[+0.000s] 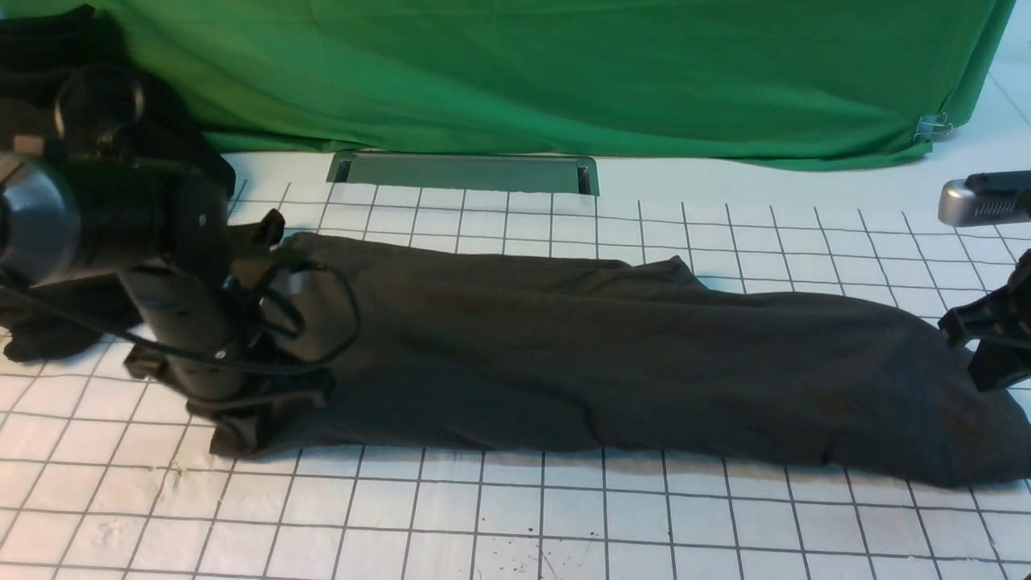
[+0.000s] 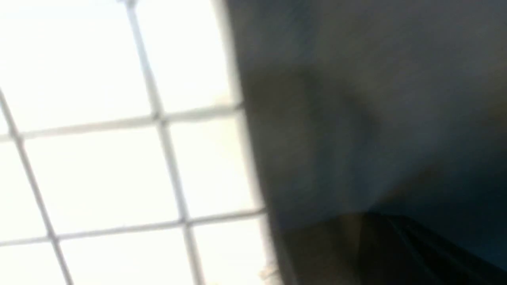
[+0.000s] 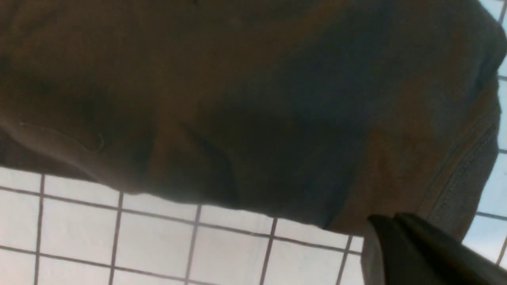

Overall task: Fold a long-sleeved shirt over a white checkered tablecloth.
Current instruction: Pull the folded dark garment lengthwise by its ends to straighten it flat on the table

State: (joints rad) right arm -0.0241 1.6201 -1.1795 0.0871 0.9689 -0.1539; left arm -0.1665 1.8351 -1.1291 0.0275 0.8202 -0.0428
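Note:
The long-sleeved shirt lies as one long dark band across the white checkered tablecloth; its print is hidden. My left gripper is down at the shirt's bunched left end. In the blurred left wrist view the shirt fills one side beside the tablecloth, and the jaws are too dark to read. My right gripper hovers over the right end. In the right wrist view its fingers are pressed together, tips above the stitched hem of the shirt over the tablecloth.
A deeper-black garment lies at the far left behind my left arm. A green drape hangs along the back, with a grey slot in the table below it. A silver device juts in at the right edge.

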